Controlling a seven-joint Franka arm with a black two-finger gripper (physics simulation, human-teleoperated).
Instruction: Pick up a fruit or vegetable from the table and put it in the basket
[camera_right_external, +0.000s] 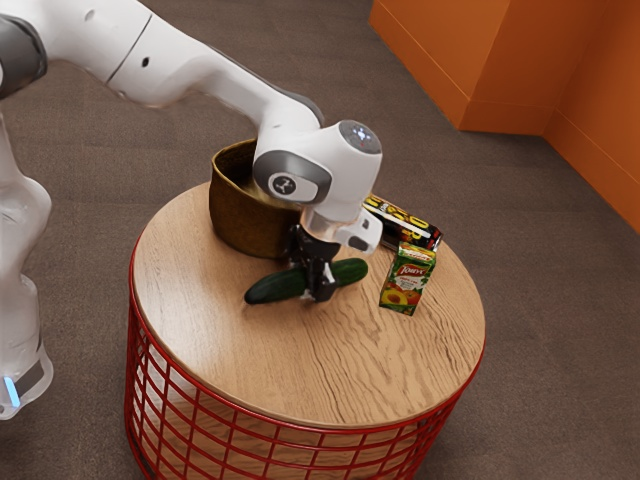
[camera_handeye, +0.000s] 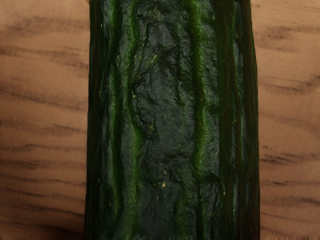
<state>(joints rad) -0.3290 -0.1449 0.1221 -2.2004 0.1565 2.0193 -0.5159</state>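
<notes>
The black gripper (camera_right_external: 318, 277) is down over the middle of a dark green cucumber (camera_right_external: 276, 288) in the exterior view. Both ends of the cucumber stick out past the gripper, and how the gripper stands around it cannot be made out. Close beneath my hand, the ridged skin of the cucumber (camera_handeye: 167, 120) runs through the wrist view, with wood grain on both sides of it. Behind the gripper is the brown-gold basket (camera_right_external: 238, 215), partly hidden by the arm.
A green juice carton (camera_right_external: 406, 282) stands beyond the cucumber's far end, toward the exterior view's right. Behind it lies a dark package with yellow lettering (camera_right_external: 402, 224). Everything rests on a round wooden table (camera_right_external: 220, 345) with a red wire base.
</notes>
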